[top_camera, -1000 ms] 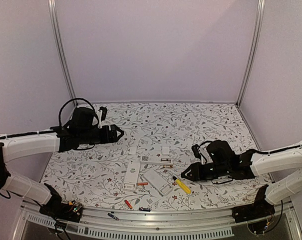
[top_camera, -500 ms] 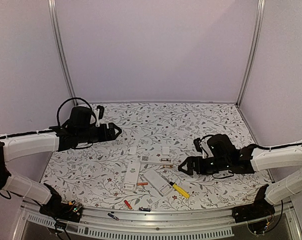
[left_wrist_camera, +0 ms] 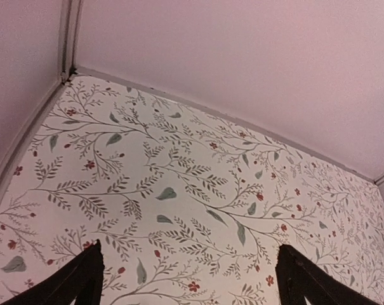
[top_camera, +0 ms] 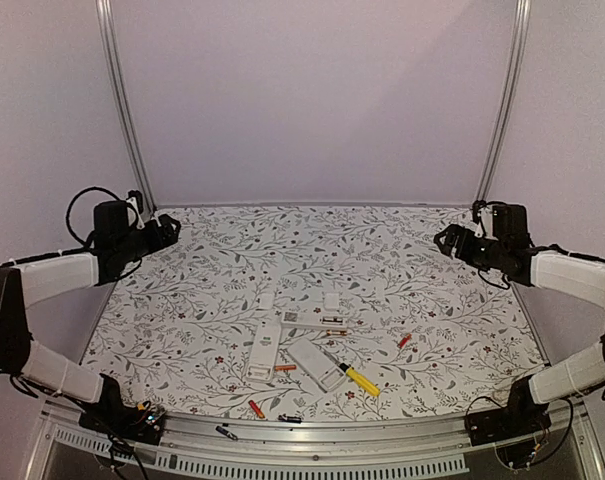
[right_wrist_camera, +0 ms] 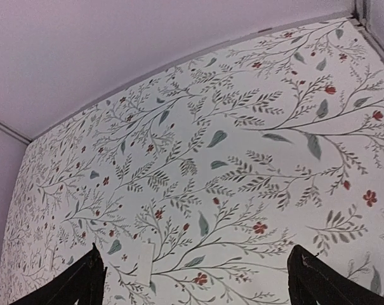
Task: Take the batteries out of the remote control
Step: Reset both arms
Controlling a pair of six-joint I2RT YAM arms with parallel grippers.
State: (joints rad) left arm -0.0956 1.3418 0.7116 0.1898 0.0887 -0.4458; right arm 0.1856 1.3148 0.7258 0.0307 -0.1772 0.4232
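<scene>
Several batteries [top_camera: 285, 368] lie loose on the near half of the tabletop [top_camera: 432, 290]. An orange one sits just beside the near end of the left remote [top_camera: 265, 348]. A red battery [top_camera: 256, 408] lies closer to the near edge, with a dark battery [top_camera: 290, 419] near it on the right. A lone red-orange battery [top_camera: 404, 341] rests well apart, toward the right edge. Another dark cell [top_camera: 225, 433] sits on the metal rail [top_camera: 382, 432] along the near edge.

Three white remotes are grouped in the near middle. The far remote [top_camera: 307, 319] lies crosswise with thin pieces at its right end, too small for me to name. The angled remote [top_camera: 316, 363] has the yellow-handled tool [top_camera: 360, 378] just beside it on the right. Two small white covers [top_camera: 266, 300] lie just beyond the group.

The left gripper [top_camera: 167, 228] hangs over the far left corner, well away from everything. Its wrist view shows its fingers [left_wrist_camera: 84, 279] spread wide, with only bare patterned surface between them. The right gripper [top_camera: 444, 240] hangs near the far right corner. Its fingers [right_wrist_camera: 84, 286] are likewise splayed and grasp nothing.
</scene>
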